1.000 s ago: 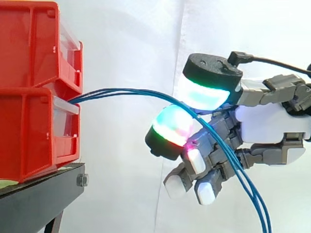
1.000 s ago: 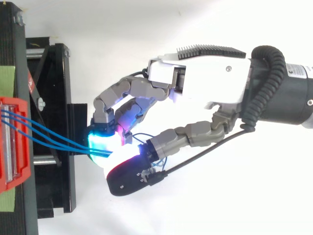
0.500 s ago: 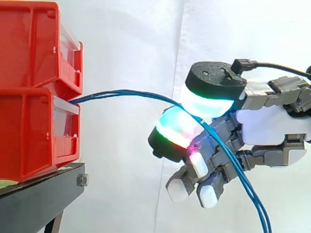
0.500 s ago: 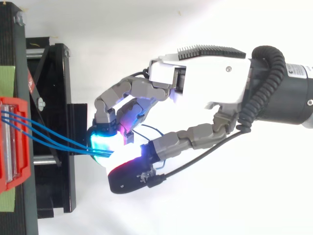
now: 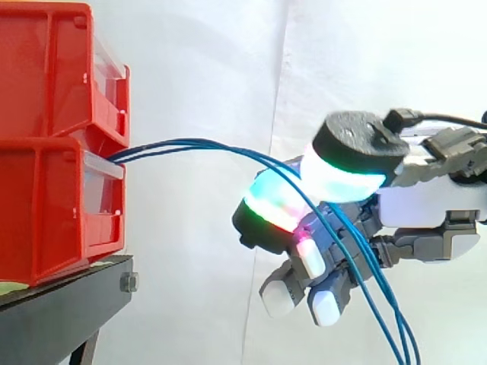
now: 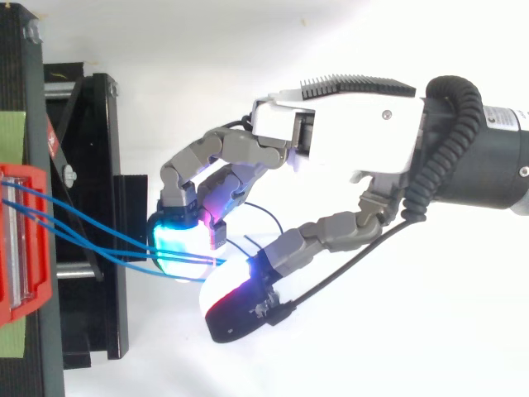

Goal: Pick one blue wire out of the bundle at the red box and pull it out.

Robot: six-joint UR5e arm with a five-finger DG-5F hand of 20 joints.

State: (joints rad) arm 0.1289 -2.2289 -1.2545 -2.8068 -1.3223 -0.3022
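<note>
My hand (image 5: 426, 205) has just shifted its hold. The thumb pad (image 5: 342, 171), which half a second ago sat pressed over the curled fingertip (image 5: 274, 199), has slid back toward my palm and, seen from above, swung outward. The blue wires (image 5: 198, 144) ran closer together before; now they fan into three separate lines on either side of my fingers. My fingers are curled and the wires still thread between thumb and fingertip, so I judge the pinch looser but not let go. That spread helps, since I need one strand alone and none is singled out yet. The wires are thin and springy. They arc out of the front of the red box (image 5: 46, 213) on the black stand (image 5: 61, 312), cross my fingertip, and hang down past my lower fingers.
</note>
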